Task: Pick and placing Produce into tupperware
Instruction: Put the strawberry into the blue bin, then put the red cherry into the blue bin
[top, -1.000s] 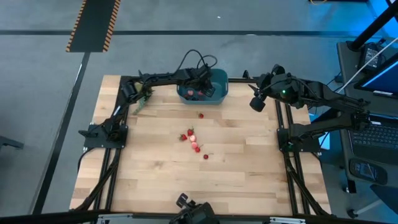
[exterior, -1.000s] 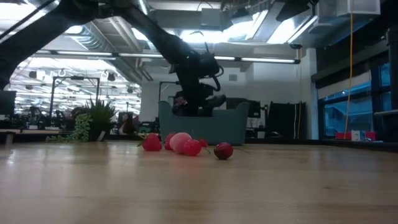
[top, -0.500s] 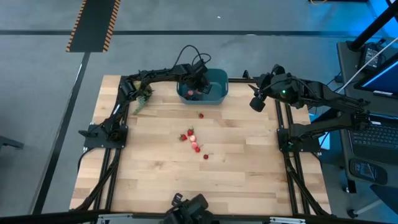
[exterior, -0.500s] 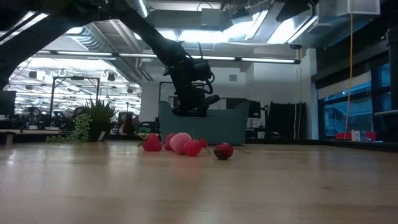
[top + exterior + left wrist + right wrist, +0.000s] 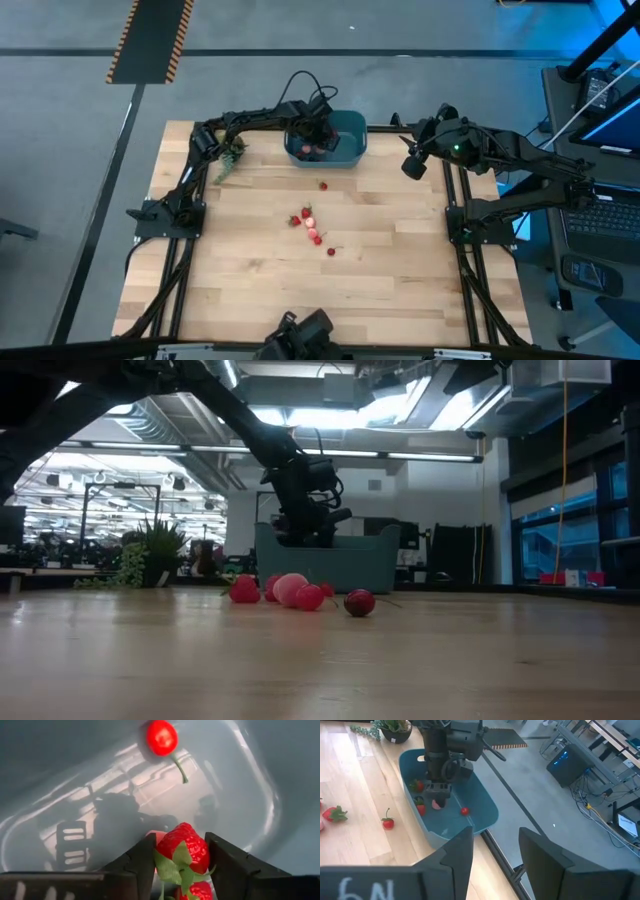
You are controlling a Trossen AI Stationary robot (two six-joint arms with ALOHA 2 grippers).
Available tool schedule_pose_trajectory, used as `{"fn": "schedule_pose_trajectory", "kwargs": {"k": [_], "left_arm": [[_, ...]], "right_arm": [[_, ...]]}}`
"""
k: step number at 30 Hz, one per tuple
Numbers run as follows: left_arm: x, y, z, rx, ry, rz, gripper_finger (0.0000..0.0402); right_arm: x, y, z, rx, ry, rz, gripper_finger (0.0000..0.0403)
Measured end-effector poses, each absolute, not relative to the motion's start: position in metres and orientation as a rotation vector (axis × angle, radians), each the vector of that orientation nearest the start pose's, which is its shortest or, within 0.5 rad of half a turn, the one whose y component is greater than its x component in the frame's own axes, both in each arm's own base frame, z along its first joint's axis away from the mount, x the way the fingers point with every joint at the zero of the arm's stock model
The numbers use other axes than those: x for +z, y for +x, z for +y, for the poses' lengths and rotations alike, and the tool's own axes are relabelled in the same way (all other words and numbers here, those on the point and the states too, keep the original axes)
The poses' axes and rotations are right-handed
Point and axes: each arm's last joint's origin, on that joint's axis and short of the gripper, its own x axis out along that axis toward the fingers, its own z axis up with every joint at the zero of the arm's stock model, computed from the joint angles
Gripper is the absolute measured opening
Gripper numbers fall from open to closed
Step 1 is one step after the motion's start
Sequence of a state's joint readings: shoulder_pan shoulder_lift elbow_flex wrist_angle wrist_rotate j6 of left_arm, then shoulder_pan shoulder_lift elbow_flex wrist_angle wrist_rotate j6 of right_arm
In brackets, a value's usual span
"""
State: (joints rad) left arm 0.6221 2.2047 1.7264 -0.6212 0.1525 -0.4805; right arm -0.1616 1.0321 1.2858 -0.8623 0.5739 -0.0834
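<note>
Hovering inside the tupperware [image 5: 340,148], left tool [image 5: 180,865] pinched a strawberry [image 5: 184,849] between near-closed fingers; right tool [image 5: 492,857] sat parted, empty, by desk [image 5: 250,270] edge.

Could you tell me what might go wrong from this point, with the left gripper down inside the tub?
The strawberry sits between the left gripper fingers, over pieces already in the tub; it may cling or land on them and roll. Lifting out, the fingers could catch the tub's rim. Several pieces remain on the table.
</note>
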Motion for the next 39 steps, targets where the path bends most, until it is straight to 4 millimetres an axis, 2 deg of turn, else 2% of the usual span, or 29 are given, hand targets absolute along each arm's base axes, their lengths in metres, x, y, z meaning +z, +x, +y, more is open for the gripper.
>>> {"fn": "schedule_pose_trajectory", "kwargs": {"k": [8,18,23,27,33,39], "left_arm": [[0.169,0.379,0.264,0.636,-0.848,0.965,0.0189],[0.172,0.379,0.266,0.618,-0.824,0.967,0.0203],[0.2,0.392,0.269,0.496,-0.743,0.886,0.0198],[0.23,0.409,0.26,0.355,-0.604,0.824,0.0198],[0.272,0.427,0.232,0.221,-0.359,0.831,0.0198],[0.308,0.42,0.199,0.199,-0.207,1.012,0.0198]], "right_arm": [[0.397,0.177,-0.045,-0.687,-0.205,0.64,0.0161],[0.397,0.177,-0.045,-0.686,-0.205,0.641,0.0161],[0.397,0.177,-0.045,-0.686,-0.205,0.642,0.0161],[0.397,0.177,-0.045,-0.686,-0.205,0.642,0.0161],[0.397,0.177,-0.045,-0.691,-0.19,0.637,0.0161],[0.397,0.177,-0.045,-0.702,-0.154,0.623,0.0161]]}}
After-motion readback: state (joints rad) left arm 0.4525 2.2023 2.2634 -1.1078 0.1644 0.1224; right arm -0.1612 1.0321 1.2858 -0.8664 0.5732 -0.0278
